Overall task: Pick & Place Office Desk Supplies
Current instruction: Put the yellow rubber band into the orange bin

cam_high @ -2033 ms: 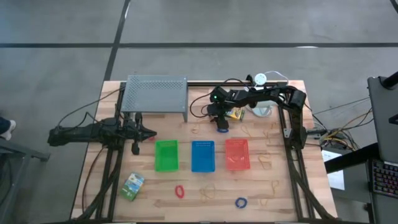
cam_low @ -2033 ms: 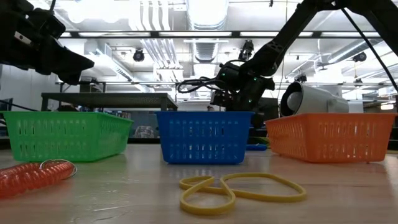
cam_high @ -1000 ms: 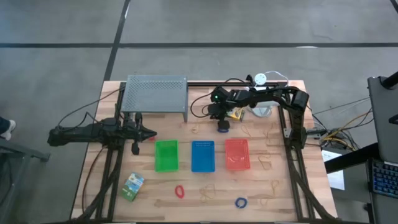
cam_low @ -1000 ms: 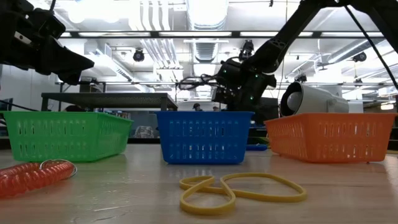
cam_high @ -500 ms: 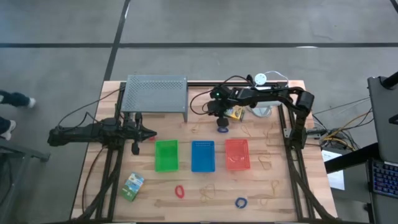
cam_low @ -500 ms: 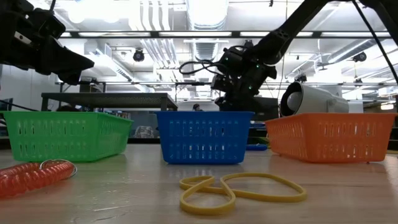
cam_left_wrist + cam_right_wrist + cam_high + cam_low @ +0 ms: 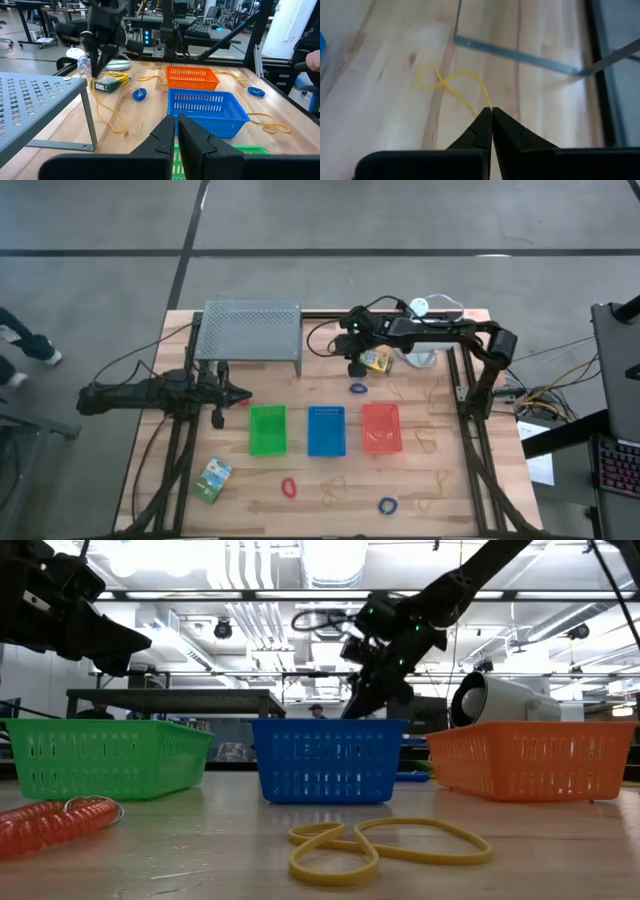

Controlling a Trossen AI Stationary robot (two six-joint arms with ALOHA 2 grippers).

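**Right tool lifts off with a yellow rubber band in it, far side of the tabletop**

The right tool (image 7: 355,367) hangs above the tabletop (image 7: 300,505) near the far edge, its fingers pressed together. From its own wrist camera the tips meet with a thin yellow rubber band (image 7: 451,82) between them; it hangs from them, seemingly held. Just beside the tool lies a crayon box (image 7: 377,361), and a blue loop (image 7: 359,388) sits on the wood a little nearer the middle.

The left tool (image 7: 238,393) waits by the left edge, beside the grey rack (image 7: 250,330), fingers nearly together and empty.

Three baskets stand in a row mid-tabletop: green (image 7: 267,430), blue (image 7: 326,431) and orange (image 7: 381,428). Along the near edge lie a second crayon box (image 7: 213,479), a red loop (image 7: 289,487) and another blue loop (image 7: 387,505).

Judged step: a pick appears done. Next, the right tool would need to carry the band to a basket and release it.
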